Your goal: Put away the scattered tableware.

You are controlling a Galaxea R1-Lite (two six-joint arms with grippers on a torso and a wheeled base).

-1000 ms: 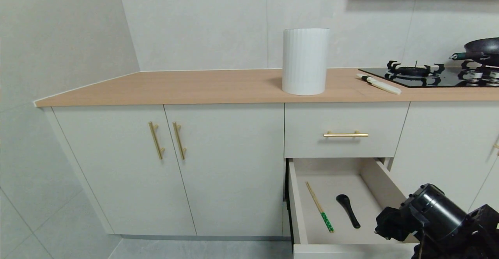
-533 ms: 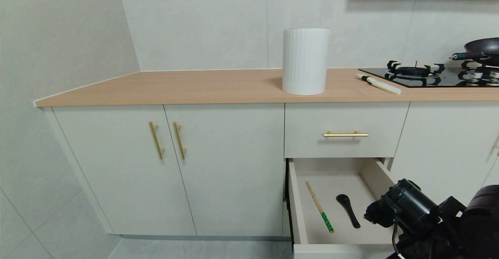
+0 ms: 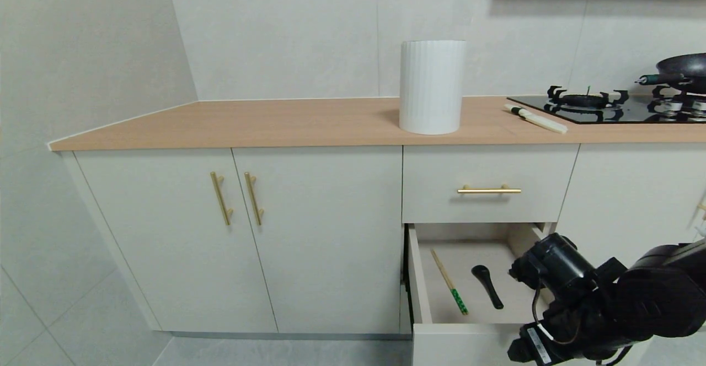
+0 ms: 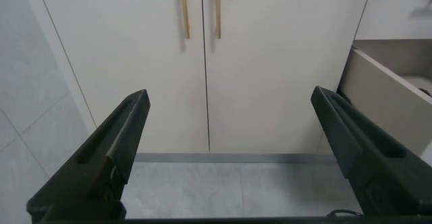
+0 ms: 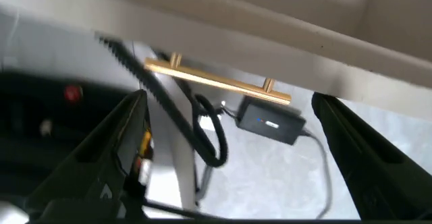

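Observation:
The lower drawer [image 3: 418, 294] stands partly out. Inside lie a pair of wooden chopsticks with green ends [image 3: 449, 289] and a black spoon [image 3: 486, 286], side by side. My right arm [image 3: 579, 300] is low against the right end of the drawer's front panel [image 3: 463, 344]. In the right wrist view my right gripper [image 5: 229, 109] is open, and the drawer's gold handle [image 5: 216, 81] runs across between its fingers, a little beyond them. My left gripper [image 4: 229, 96] is open and holds nothing, low before the double cabinet doors [image 4: 202, 62].
On the wooden counter [image 3: 276, 123] stand a white ribbed cylinder [image 3: 431, 86] and a white utensil with a dark end [image 3: 536, 119], next to a gas hob [image 3: 606, 107] with a black pan [image 3: 681, 68]. The upper drawer [image 3: 488, 190] is closed.
My right arm has moved in toward the cabinet, and the lower drawer has slid partway in. The chopsticks and spoon went with it.

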